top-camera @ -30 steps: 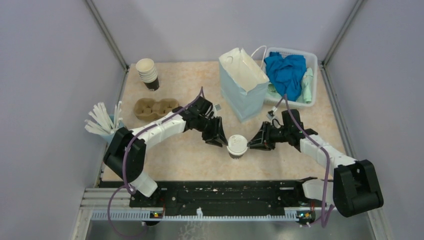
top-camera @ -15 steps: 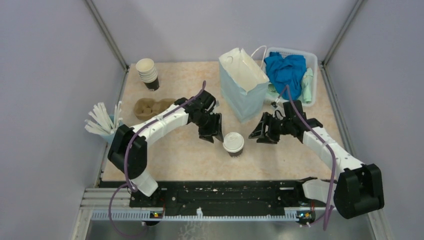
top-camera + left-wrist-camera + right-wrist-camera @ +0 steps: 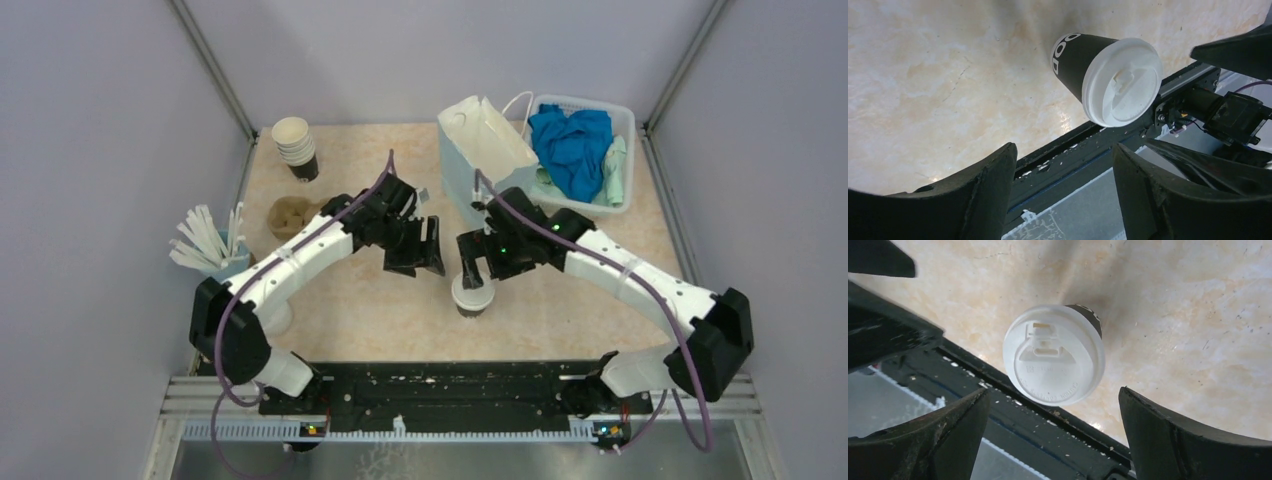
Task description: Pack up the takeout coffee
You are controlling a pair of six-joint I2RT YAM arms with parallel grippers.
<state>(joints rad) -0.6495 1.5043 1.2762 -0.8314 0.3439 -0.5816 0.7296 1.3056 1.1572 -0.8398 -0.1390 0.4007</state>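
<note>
Takeout coffee (image 3: 472, 293) upright on table (image 3: 350, 310), right pincer (image 3: 476, 264) spread above it, left pincer (image 3: 420, 259) spread nearby.

Brown tray (image 3: 288, 213), perhaps half, behind the left arm (image 3: 305, 250)

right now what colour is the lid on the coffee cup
White. The lid shows best in the right wrist view, seen from almost straight above.

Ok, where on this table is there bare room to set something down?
Bare: the far strip between the cup stack and the paper bag, and the near edge left of the takeout coffee. Crowded: around the coffee, where the left hand and right hand hover, and by the basket.
</note>
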